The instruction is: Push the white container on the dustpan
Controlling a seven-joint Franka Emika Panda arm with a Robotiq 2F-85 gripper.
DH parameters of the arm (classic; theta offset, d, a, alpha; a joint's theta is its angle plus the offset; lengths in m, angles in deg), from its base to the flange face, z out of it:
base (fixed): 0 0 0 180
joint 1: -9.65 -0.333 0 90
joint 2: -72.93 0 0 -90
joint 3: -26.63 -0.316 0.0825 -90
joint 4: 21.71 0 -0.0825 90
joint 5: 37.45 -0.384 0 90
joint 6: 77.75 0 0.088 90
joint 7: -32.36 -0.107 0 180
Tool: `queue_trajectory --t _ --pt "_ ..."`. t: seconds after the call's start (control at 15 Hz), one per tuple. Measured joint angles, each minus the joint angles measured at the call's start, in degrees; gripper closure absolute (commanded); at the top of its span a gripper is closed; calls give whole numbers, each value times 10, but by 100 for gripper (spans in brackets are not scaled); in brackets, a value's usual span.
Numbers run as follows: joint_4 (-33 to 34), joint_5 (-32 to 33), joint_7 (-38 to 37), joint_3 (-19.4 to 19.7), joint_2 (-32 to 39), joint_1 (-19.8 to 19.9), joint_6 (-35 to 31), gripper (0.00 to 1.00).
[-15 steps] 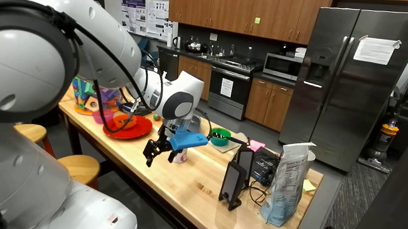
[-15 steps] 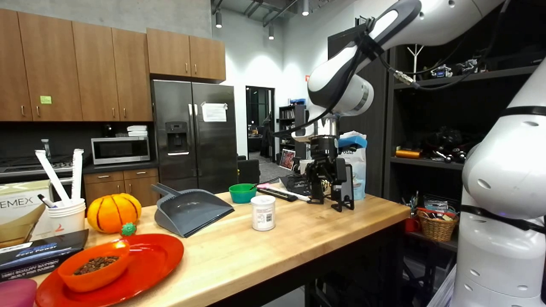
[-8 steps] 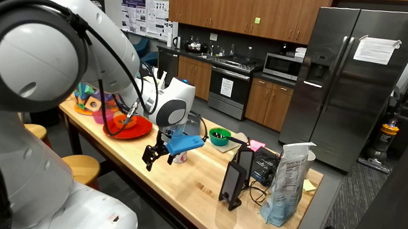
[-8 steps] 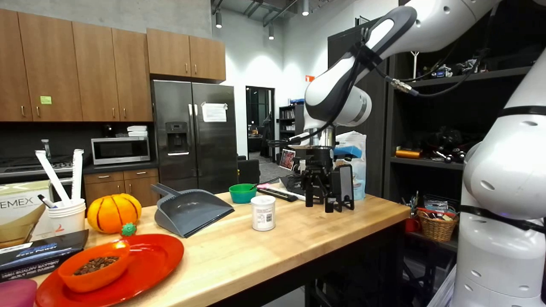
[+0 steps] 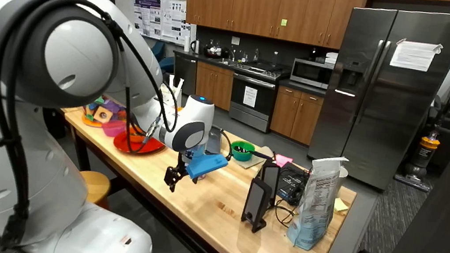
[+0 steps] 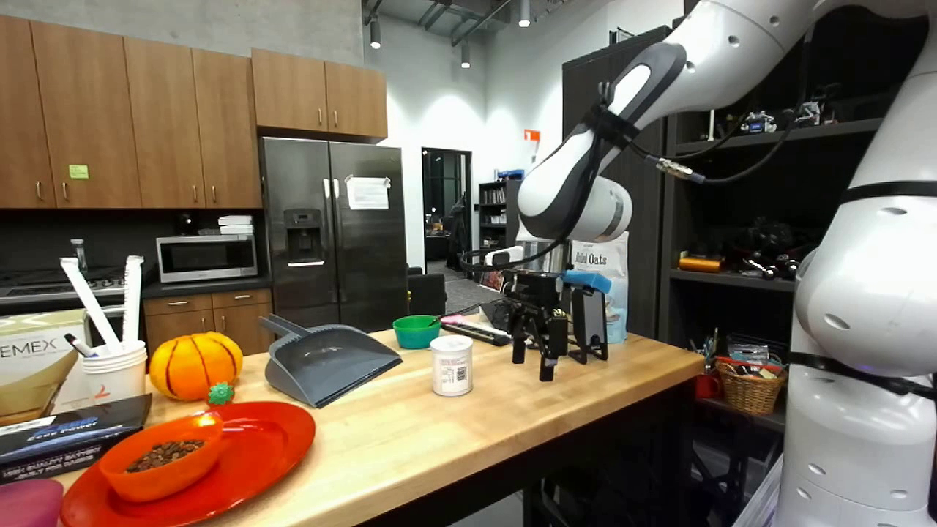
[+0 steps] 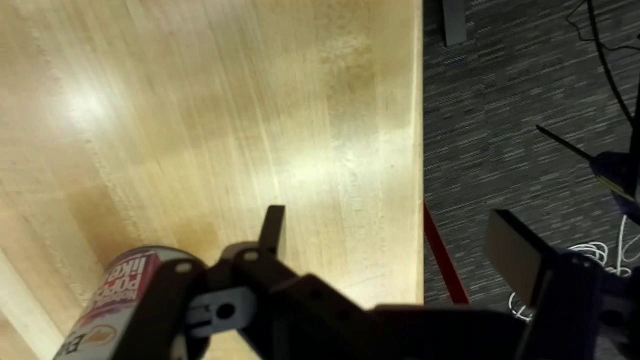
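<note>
Your pincer (image 6: 533, 364) is released, its two fingers (image 7: 512, 255) spread well apart in the wrist view and pointing down over the counter (image 6: 512, 399). The white container (image 6: 452, 366) stands upright on the counter, and in an exterior view you have it between the pincer and the grey dustpan (image 6: 329, 362), apart from both. In that same view the dustpan rests between the green bowl (image 6: 416, 334) and the red plate (image 6: 274, 439), which bears an orange bowl (image 6: 165, 487). In the wrist view the container shows at the lower left, partly covered by your pincer. How high the pincer hangs above the counter, you can't fairly judge from these angles.
</note>
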Motion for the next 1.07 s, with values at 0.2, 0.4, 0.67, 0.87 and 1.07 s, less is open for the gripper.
queue_trajectory --t 0.2,0.4,0.67,0.87,1.07 --pt "5 -1 -33 -7 8 -10 -27 0" --pt "17 -1 -89 -23 17 -21 -50 0" --pt "48 14 -227 -69 50 -29 -96 0" --pt "60 83 -360 -106 80 -28 -122 0" --pt "63 149 -470 -123 104 -28 -117 0"
